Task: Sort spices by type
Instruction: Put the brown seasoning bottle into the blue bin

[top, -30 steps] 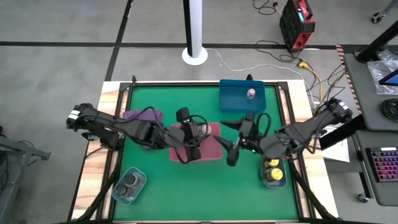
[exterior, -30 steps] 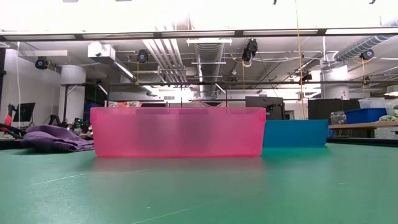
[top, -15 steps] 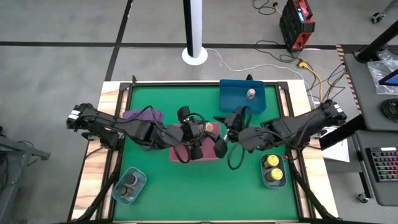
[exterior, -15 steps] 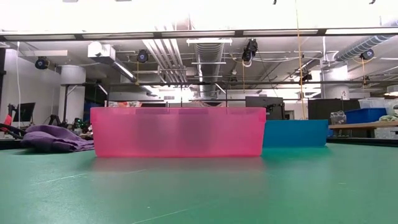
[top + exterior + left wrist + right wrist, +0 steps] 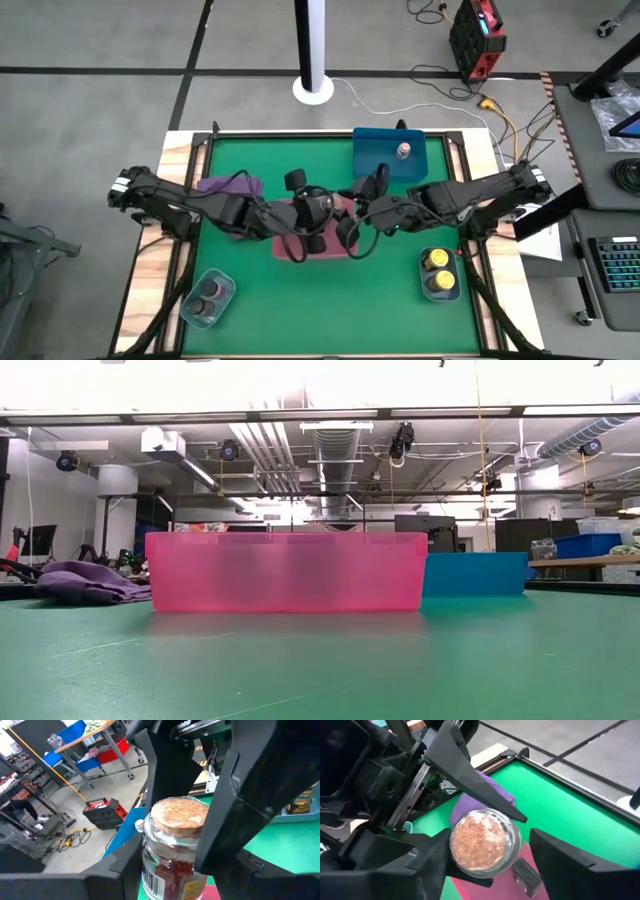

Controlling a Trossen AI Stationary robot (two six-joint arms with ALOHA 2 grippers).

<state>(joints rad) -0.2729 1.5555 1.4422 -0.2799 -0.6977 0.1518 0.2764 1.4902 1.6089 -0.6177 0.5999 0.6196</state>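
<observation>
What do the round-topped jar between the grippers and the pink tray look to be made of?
The round-topped jar looks like clear glass: contents and label show through glossy walls. Its speckled tan top could be cork. The pink tray looks like translucent frosted plastic: light glows through its walls.

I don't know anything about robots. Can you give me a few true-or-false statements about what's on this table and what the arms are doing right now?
1. The blue tray holds a single jar. True.
2. The two yellow-capped jars stand in the pink tray. False: they share a small tray by the table's right front.
3. The left gripper has its jaws clamped on a pale tan jar. True.
4. The right gripper waits far from that jar, jaws shut. False: its jaws stand open on either side of it.
5. The purple cloth lies in the grey-blue tray. False: that tray holds two dark shakers.
</observation>
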